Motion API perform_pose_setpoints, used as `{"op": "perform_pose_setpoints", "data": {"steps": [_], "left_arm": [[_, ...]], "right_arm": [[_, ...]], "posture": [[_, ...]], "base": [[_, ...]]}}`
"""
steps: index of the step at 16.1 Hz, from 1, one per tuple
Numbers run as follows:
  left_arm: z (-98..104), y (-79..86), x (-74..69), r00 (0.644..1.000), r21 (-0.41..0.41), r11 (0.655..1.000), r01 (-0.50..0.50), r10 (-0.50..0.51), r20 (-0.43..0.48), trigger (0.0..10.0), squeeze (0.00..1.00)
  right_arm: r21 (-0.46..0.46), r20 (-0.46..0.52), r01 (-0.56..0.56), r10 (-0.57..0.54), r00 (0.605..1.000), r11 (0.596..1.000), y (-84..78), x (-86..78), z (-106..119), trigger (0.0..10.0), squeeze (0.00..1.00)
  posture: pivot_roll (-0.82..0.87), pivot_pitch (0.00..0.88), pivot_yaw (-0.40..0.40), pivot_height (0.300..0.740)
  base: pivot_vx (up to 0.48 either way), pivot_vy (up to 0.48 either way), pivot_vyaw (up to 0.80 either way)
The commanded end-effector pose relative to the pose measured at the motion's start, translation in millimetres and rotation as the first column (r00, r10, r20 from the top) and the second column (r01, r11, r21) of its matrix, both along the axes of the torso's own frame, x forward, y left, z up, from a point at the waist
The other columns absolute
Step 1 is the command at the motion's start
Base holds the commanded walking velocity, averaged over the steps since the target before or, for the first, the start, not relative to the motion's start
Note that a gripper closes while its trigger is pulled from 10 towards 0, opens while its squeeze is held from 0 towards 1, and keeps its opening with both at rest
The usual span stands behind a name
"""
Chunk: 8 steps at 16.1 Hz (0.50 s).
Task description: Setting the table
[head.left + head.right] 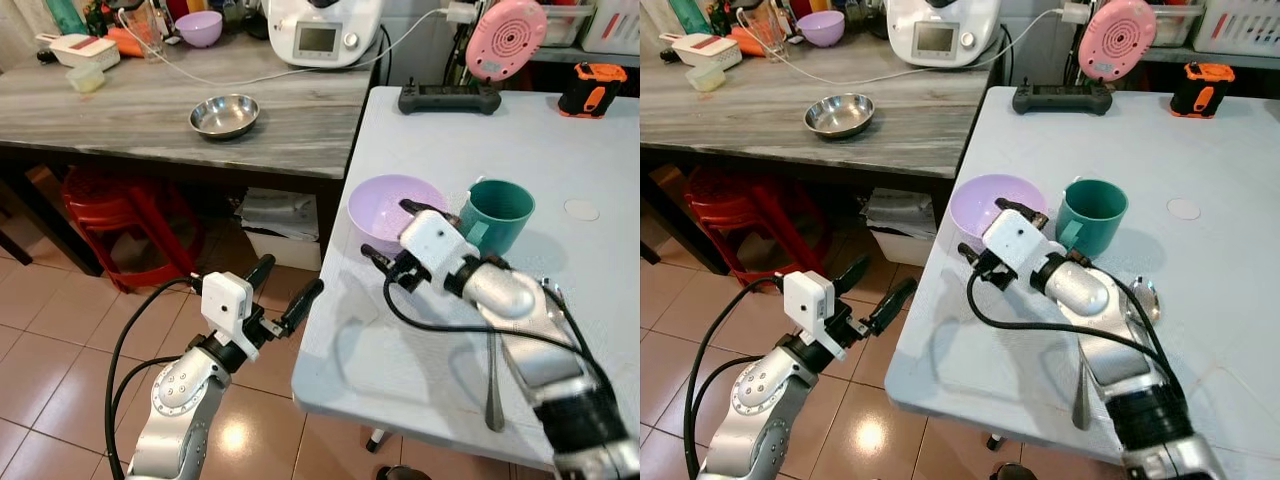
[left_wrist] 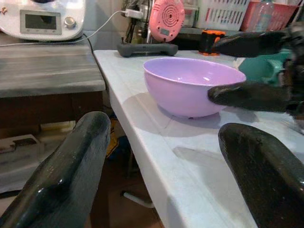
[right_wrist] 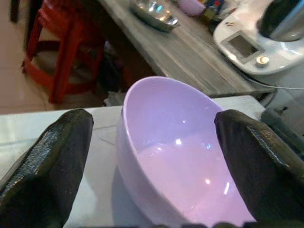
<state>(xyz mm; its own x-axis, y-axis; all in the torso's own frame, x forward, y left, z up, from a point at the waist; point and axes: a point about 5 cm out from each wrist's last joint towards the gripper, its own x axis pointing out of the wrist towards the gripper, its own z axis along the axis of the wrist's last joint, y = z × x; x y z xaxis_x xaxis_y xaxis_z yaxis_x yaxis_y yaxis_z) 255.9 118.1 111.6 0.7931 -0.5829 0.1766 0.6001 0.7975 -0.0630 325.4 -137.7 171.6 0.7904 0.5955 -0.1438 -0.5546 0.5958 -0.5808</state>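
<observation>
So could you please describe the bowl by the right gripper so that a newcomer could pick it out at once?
On the white table, near its edge facing the wooden counter, sits the lilac plastic bowl, beside the green mug. The right gripper is open around its rim. The other lilac bowl stands on the counter.

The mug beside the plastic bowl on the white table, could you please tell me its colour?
The mug is teal green, clearest in the right eye view.

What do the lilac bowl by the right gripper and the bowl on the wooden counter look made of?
Lilac bowl: probably plastic, smooth and glossy, with soft highlights inside. Counter bowl: looks like stainless steel, silvery with mirror-like reflections.
</observation>
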Motion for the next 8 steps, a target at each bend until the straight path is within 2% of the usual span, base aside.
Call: {"op": "perform_pose_setpoints", "data": {"steps": [1, 3, 4, 5, 8], "left_arm": [[0.6, 0.6, -1.9, 1.000, 0.005, 1.000, 0.007, -0.007, 0.002, 10.0, 0.00], [-0.3, -0.3, -2.4, 1.000, 0.003, 1.000, 0.013, -0.013, -0.002, 10.0, 0.00], [0.2, -1.4, -2.9, 1.000, -0.002, 1.000, 0.022, -0.022, -0.004, 10.0, 0.00], [0.7, -2.4, -3.4, 0.999, -0.007, 0.999, 0.032, -0.032, -0.003, 10.0, 0.00], [2.4, -4.4, -5.1, 0.999, -0.013, 0.999, 0.052, -0.052, 0.003, 10.0, 0.00]], "right_arm": [[-0.025, -0.002, -0.033, 0.033, 0.999, 0.999, 2.8, 2.2, 1.2, 10.0, 0.00], [-0.049, -0.031, -0.048, 0.046, 0.998, 0.998, 0.8, 8.3, -0.7, 10.0, 0.00], [-0.087, -0.047, -0.069, 0.065, 0.997, 0.994, -0.6, 12.8, -4.0, 3.8, 0.00], [-0.108, -0.049, -0.082, 0.077, 0.996, 0.991, -1.1, 16.3, -5.1, 0.2, 0.00], [-0.159, -0.072, -0.126, 0.115, 0.991, 0.979, 0.0, 20.3, -8.9, 0.0, 0.00]], "posture": [[-0.14, 0.116, 0.079, 0.740], [-0.14, 0.116, 0.079, 0.740], [-0.13, 0.123, 0.079, 0.740], [-0.13, 0.123, 0.079, 0.740], [-0.13, 0.129, 0.081, 0.740]], "base": [[0.000, 0.000, 0.00], [0.000, 0.000, 0.00], [0.000, 0.000, 0.00], [0.000, 0.000, 0.00], [0.000, 0.000, 0.00]]}}
